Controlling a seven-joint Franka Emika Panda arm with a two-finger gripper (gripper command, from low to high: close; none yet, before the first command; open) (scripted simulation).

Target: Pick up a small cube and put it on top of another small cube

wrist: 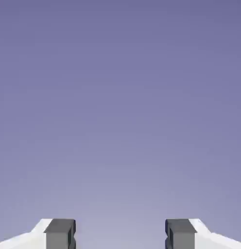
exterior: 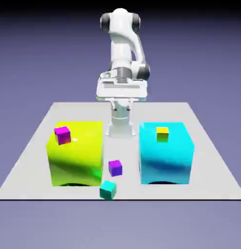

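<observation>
End effector (wrist: 120, 234) fingertips (wrist: 60, 234) apart, plain backdrop (wrist: 120, 97) beyond.

Glossy yellow block (exterior: 76, 153) and cyan block (exterior: 166, 153); matt table (exterior: 25, 165).

Lane between yellow block (exterior: 76, 153) and cyan block (exterior: 166, 153): purple cube (exterior: 115, 168) inside.

purple cube (exterior: 115, 168): small, on the table betw. the two big blocks, toward the near edge, turned a bit
teal cube (exterior: 108, 189): small, at the table's near edge, just below-left of purple in the exterior view, close but not touching, turned a bit
magenta cube (exterior: 62, 135): small, sits on top of the big yellow-green block (exterior: 76, 155), near its left edge
yellow cube (exterior: 162, 134): small, green-shaded front, on top of the big cyan block (exterior: 166, 158), about mid-top
</observation>
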